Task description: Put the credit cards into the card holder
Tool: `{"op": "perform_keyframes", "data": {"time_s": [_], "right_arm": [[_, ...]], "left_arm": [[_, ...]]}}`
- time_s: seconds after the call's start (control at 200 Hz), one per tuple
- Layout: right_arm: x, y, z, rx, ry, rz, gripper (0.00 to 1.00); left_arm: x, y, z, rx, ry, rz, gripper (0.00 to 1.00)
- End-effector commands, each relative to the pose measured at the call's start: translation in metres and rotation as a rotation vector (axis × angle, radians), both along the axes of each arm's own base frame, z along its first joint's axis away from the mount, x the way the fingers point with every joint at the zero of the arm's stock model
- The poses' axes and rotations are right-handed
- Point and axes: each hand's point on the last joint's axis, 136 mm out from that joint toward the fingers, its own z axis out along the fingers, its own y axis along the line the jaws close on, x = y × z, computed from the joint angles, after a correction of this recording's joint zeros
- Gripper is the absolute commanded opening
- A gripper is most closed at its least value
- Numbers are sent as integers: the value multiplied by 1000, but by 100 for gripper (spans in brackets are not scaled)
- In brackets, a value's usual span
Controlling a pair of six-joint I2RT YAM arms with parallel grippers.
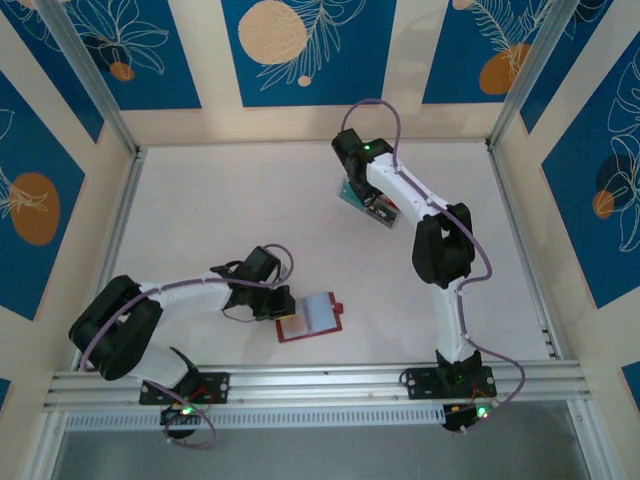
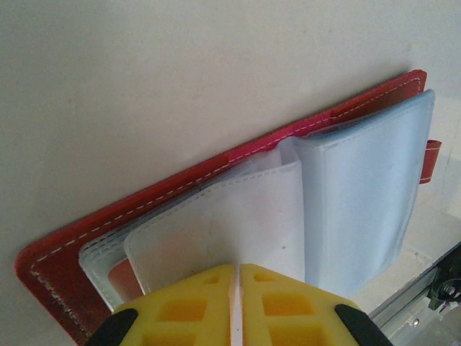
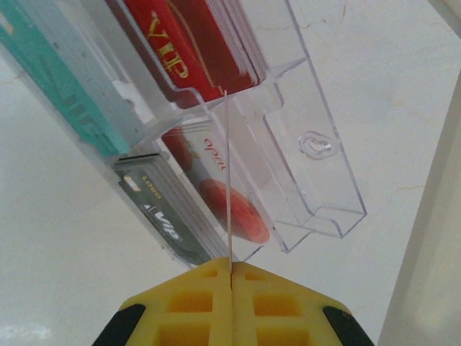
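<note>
The card holder (image 1: 322, 318) lies open on the table near the front, red with pale clear pockets (image 2: 360, 194) fanned up. My left gripper (image 1: 276, 302) (image 2: 236, 277) is at its left edge, shut on one clear pocket sheet (image 2: 245, 216). At the far middle, my right gripper (image 1: 362, 198) (image 3: 231, 272) is shut on one thin credit card (image 3: 228, 180), seen edge-on and standing up from the fingertips against a clear box. More credit cards sit in that box: red ones (image 3: 194, 50), teal (image 3: 65, 94), dark (image 3: 162, 213) and a white one with red circles (image 3: 241, 209).
The clear plastic compartment box (image 1: 380, 212) (image 3: 317, 158) stands at the far middle, and its right-hand slot holds nothing. Low walls and metal rails (image 1: 320, 382) fence in the white table.
</note>
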Motion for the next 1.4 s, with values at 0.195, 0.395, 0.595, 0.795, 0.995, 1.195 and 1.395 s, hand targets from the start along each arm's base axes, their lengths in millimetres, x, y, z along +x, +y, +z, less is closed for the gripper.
{"op": "perform_keyframes", "data": {"time_s": [0.195,0.395,0.595,0.795,0.995,1.195,1.395], "right_arm": [[-75,41,63,202,-94,52,0],[-160,99,58,697,19,144,0],[-220,132,34,1113,156,150,0],[-253,147,-2,1255,268,128,0],[-269,159,-24,1367,347,109,0],[-278,162,-42,1370,388,103,0],[-282,165,-59,1355,427,94,0]], "left_arm": [[-5,14,28,55,-72,-59,11],[-1,12,41,59,-103,-75,12],[1,2,21,55,-46,-79,11],[-6,12,0,105,-3,-78,11],[-18,27,-16,161,35,-64,10],[-21,34,-19,187,35,-58,10],[-21,33,-19,181,39,-57,10]]}}
